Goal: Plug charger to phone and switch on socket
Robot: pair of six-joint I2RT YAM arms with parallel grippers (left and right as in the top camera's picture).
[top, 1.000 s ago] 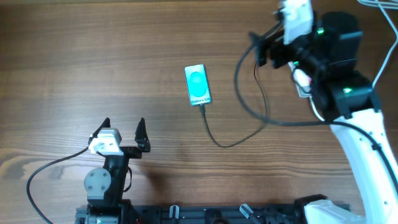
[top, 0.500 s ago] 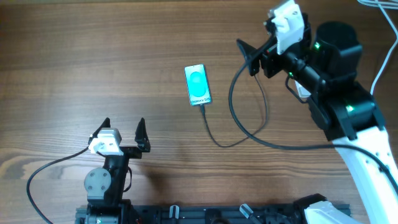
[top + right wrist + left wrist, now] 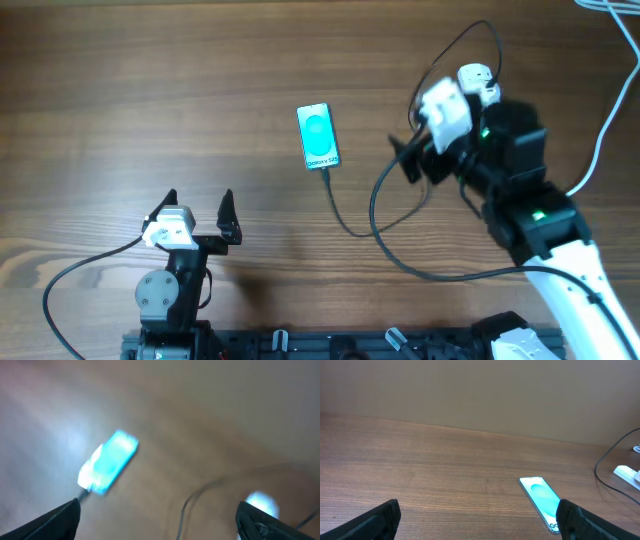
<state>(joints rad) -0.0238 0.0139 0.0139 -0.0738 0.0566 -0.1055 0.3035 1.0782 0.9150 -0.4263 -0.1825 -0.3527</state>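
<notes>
White-framed teal phone (image 3: pixel 318 136) mid-table, thin black charger cable (image 3: pixel 345 222) touching its near end, our left claw (image 3: pixel 198 206) wide, our right claw (image 3: pixel 160 520) wide, empty

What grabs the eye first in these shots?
The phone, its teal screen lit, lies mid-table, with the black charger trailing from its near end and looping off to the right. The right pincer hangs open to the phone's right, and its wrist view is smeared with blur. The left pincer sits open and empty at the near left.
</notes>
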